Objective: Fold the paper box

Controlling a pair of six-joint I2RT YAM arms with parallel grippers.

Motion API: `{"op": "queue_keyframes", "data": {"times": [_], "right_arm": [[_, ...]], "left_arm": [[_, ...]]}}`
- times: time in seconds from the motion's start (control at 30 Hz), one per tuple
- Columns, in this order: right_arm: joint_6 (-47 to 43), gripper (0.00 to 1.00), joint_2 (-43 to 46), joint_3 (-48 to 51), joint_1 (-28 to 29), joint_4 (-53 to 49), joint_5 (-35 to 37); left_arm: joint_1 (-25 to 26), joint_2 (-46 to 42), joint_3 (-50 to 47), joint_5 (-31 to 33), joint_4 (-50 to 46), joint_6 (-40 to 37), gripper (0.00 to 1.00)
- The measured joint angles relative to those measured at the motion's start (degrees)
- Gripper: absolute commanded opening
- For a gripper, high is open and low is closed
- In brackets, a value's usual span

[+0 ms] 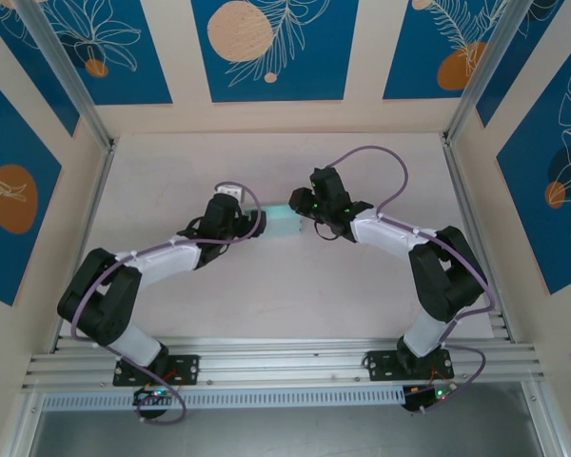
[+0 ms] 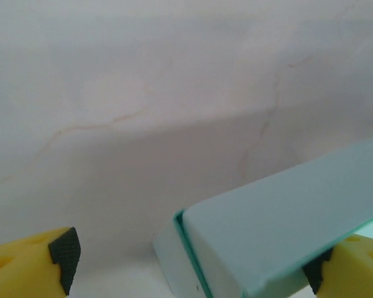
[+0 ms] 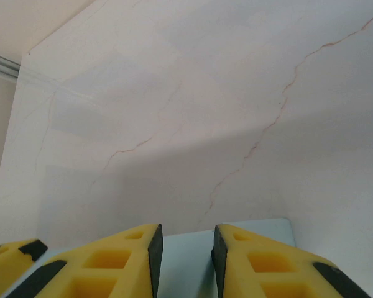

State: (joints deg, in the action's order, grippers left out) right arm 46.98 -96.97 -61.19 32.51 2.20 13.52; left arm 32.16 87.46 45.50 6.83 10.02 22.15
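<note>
the paper box (image 1: pixel 285 222) sits out over the middle of the counter (image 1: pixel 295 314), already a small closed-looking block, not a flat sheet, and it lies directly between our two hands. from above, the left hand (image 1: pixel 255 225) meets it on one end and the right hand (image 1: pixel 307 215) on the other, so neither arm is clearly nearer.

in the left wrist view our left hand stands spread wide. one pad (image 2: pixel 64 251) is well apart from the card with bare counter between them, and the box leans against the other pad (image 2: pixel 315 277). it clamps nothing. the box's long axis runs from between these fingers out past that second pad, rising to the right of the view.

in the right wrist view our right fingers (image 3: pixel 127 261) are drawn close, with a narrow gap, and pale blue card passes just under and behind the tips. we cannot tell whether they pinch a wall or flap or merely rest against it.

we judge that the next fold turns on this: the box lies straight ahead of both hands, lengthwise between them, so one end must be steadied for the other to work.
</note>
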Motion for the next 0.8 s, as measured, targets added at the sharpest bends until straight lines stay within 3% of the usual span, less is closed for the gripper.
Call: {"op": "queue_keyframes", "data": {"times": [0.5,0.8], "right_arm": [[0.6,0.29,-1.8,3.7,2.2,10.6,2.6],[1.2,0.29,-2.6,3.8,2.8,12.2,2.6]], "left_arm": [[-0.3,-4.7,-5.6,-12.1,0.4,0.3,1.00],[0.0,-10.1,-7.6,-16.5,-6.5,-0.7,1.00]]}}
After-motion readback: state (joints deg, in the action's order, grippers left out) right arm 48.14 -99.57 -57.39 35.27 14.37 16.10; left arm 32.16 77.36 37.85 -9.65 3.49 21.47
